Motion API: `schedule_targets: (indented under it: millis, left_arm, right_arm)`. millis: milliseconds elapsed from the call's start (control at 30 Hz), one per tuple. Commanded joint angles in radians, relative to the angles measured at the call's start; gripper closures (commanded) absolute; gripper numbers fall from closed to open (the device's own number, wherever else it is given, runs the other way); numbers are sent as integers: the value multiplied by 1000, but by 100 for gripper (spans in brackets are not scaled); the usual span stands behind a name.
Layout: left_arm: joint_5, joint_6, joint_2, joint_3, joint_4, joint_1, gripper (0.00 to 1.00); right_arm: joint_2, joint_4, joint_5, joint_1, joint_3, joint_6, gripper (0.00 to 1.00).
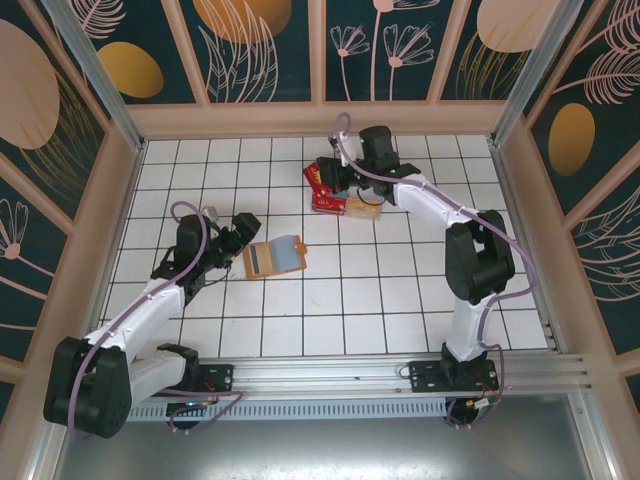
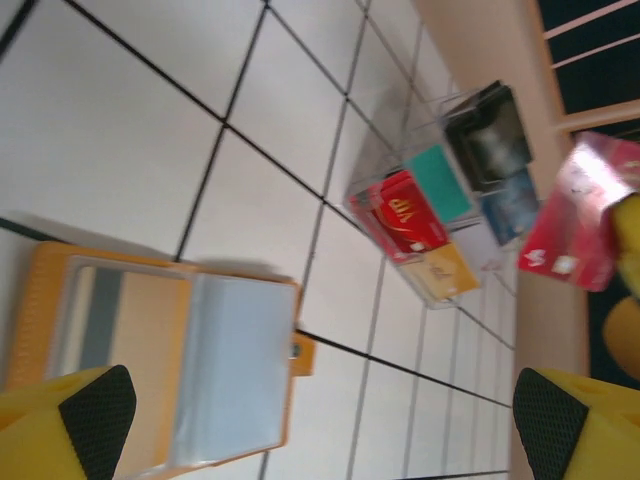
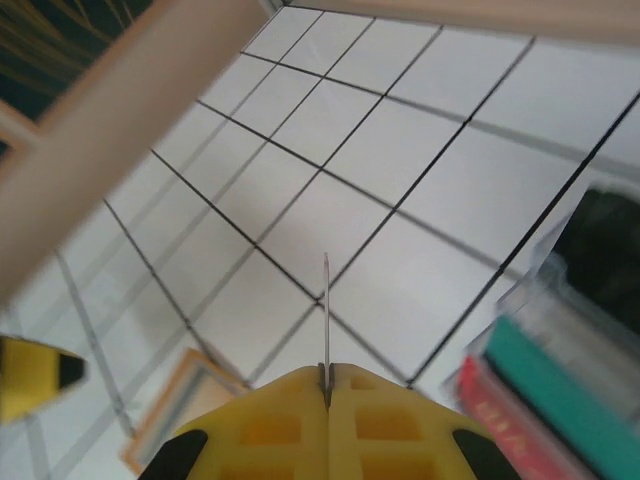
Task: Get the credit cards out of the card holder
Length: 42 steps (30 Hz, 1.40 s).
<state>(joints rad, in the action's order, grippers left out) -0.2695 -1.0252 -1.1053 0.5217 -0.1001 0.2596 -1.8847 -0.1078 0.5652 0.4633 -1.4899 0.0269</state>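
The card holder (image 1: 273,257) lies open on the tiles, tan-orange with grey-blue pockets; it also appears in the left wrist view (image 2: 150,350) and the right wrist view (image 3: 185,410). A tan card with a grey stripe shows in its left pocket. My left gripper (image 1: 238,237) hovers just left of it, open (image 2: 330,430), with nothing between its fingers. My right gripper (image 1: 335,175) is at the back, shut (image 3: 326,385) on a red credit card (image 2: 580,225), which is seen edge-on (image 3: 325,310) in its own view.
A clear organizer (image 2: 425,110) stands at the back centre by the right gripper, holding red (image 2: 405,215), teal (image 2: 440,185), black (image 2: 490,135), blue (image 2: 515,205) and gold (image 2: 445,270) card stacks. The wooden back wall (image 1: 320,118) is close behind it.
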Motion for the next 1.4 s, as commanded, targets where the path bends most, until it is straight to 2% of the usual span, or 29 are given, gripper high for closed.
schedule_targets:
  millis: [0,133,300,533,700,1367]
  left_arm:
    - [55,60,-2,33,72,-5,1]
    - [43,62,-5,20,79,-5,1]
    - [16,77,-1,19,84,-6,1]
    - [-6,80,-19,15,88,-6,1]
    - [-19,81,-43,28,91,-6,1]
    - [-47,70,-48,12,83,-5,1]
  right_arm:
    - [39,-141,-55,12,-28,376,100]
    - [-7,-207,-82,24,-97,539,100]
    - [-128,-389,-130,36,-248,754,100]
    - [-243,-517,-183,50,-381,920,100]
    - [-280,-567,-165,52,-415,964,100]
    - [-367,-585,-278,44,-434,982,99]
